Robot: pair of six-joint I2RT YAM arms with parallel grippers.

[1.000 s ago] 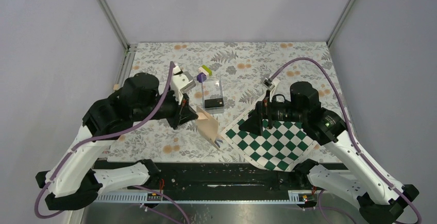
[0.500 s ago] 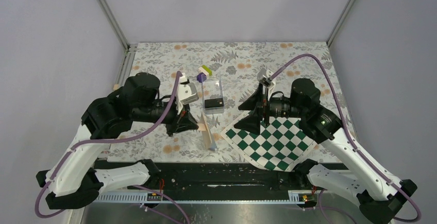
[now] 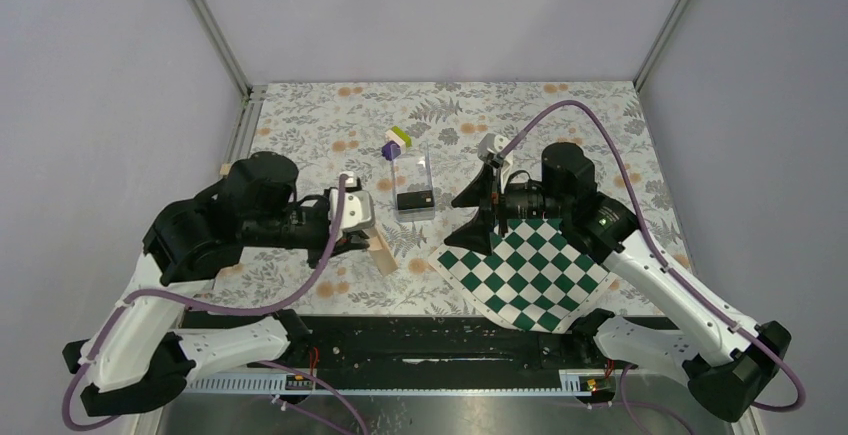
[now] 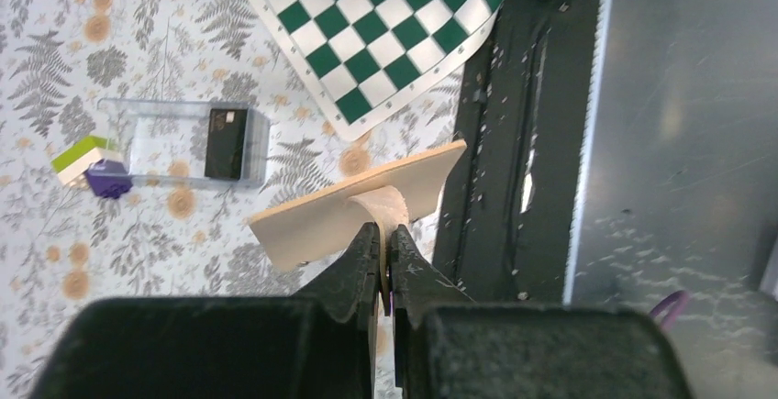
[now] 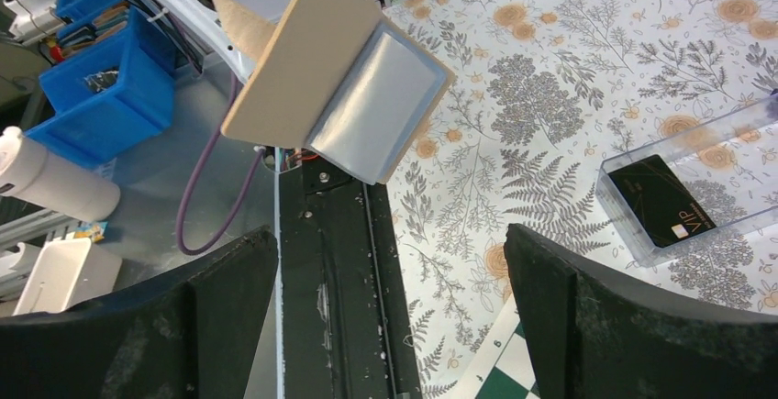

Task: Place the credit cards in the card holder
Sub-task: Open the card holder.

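Observation:
The card holder [image 4: 358, 202], tan outside, hangs in the air with my left gripper [image 4: 383, 238] shut on its small tan strap. In the top view the card holder [image 3: 385, 252] sits just right of the left gripper [image 3: 368, 240], above the near part of the floral mat. In the right wrist view the card holder [image 5: 312, 60] shows its light blue inside. One black credit card [image 5: 661, 199] lies in a clear plastic case [image 5: 734, 133]; the same credit card [image 3: 415, 198] lies mid-table. My right gripper [image 3: 468, 217] stands open and empty, right of the case.
A green-white checkerboard mat [image 3: 525, 270] lies under the right arm at the front right. A purple-green-white block cluster [image 3: 397, 143] stands just behind the clear case [image 3: 412, 180]. The black front rail [image 5: 339, 261] runs along the table's near edge.
The left gripper has turned and drawn the card holder slightly left and toward the near edge. The right gripper has moved left off the checkerboard, toward the clear case, still open.

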